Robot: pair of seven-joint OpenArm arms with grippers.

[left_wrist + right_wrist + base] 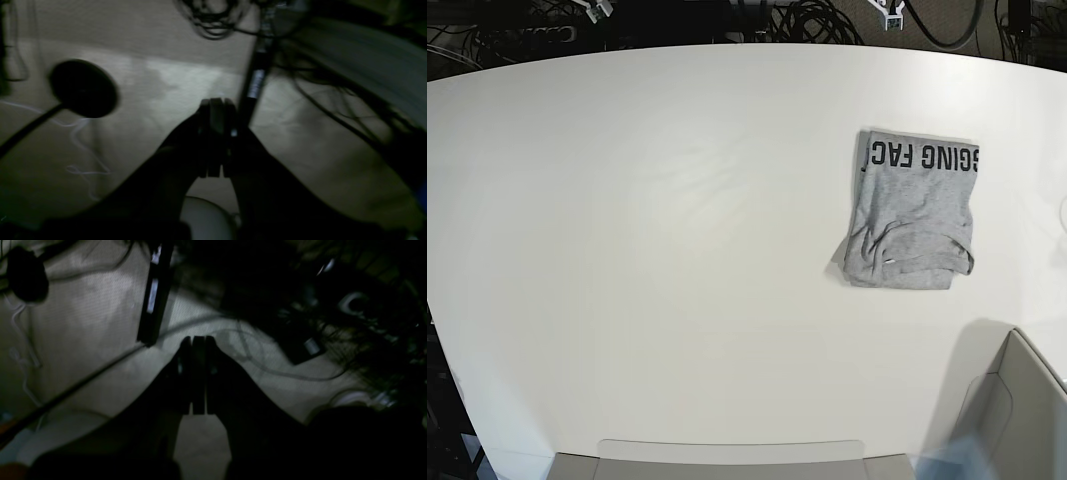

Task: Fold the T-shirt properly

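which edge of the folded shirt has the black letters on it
The far edge of the T-shirt, toward the cables beyond the table. The near edge is plain grey and rumpled.

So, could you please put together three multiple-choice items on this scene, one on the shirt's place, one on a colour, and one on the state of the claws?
1. Where on the table does the T-shirt lie in the base view?
A. Left half
B. Right half
C. Dead centre

2. What colour is the lettering on the T-shirt?
A. Black
B. Red
C. White

3. How do the left claw and right claw stand?
A. Both shut, holding nothing
B. Both wide open
C. Both gripping the shirt

Answers:
1 B, the folded bundle sits toward the right edge.
2 A, bold black letters run along its far edge.
3 A, each wrist view shows the jaws pressed together with no cloth between them.
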